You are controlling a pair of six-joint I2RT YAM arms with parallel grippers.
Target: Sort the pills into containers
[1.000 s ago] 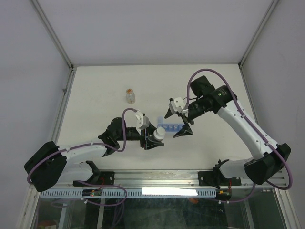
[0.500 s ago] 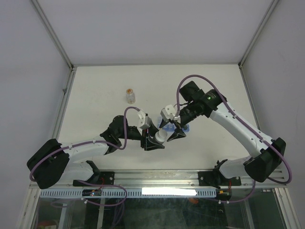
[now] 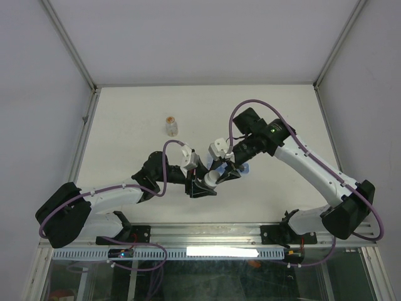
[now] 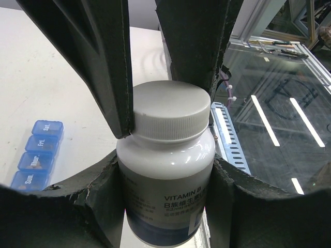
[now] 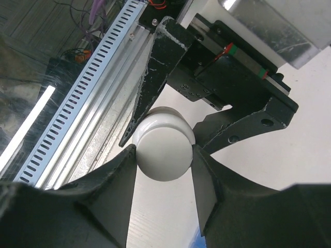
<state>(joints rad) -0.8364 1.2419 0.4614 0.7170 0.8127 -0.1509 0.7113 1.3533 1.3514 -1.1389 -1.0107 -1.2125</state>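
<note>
**Top view.** Left claw (image 3: 203, 185) is clamped on a white bottle (image 3: 210, 178), cap end pointed toward the right arm. Right claw (image 3: 223, 171) meets it at that end. The blue pill box (image 3: 245, 168) lies on the table (image 3: 125, 119) just beyond, mostly hidden under the right claw. A small vial (image 3: 171, 126) stands well apart.

**Left wrist view.** The bottle is gripped round its body. The cap (image 4: 172, 111) is on, with the right claw's fingers (image 4: 111, 77) on either side of it. The pill box (image 4: 35, 152) sits lower left. Four day-marked lids show, all down.

**Right wrist view.** The cap is seen end-on. Both fingers press its sides, so the right claw is closed on it.

**Progress.** Judged early. The bottle is unopened, no loose pills are seen, and the lids are shut. Left to do: uncap, open the compartments, distribute.
</note>
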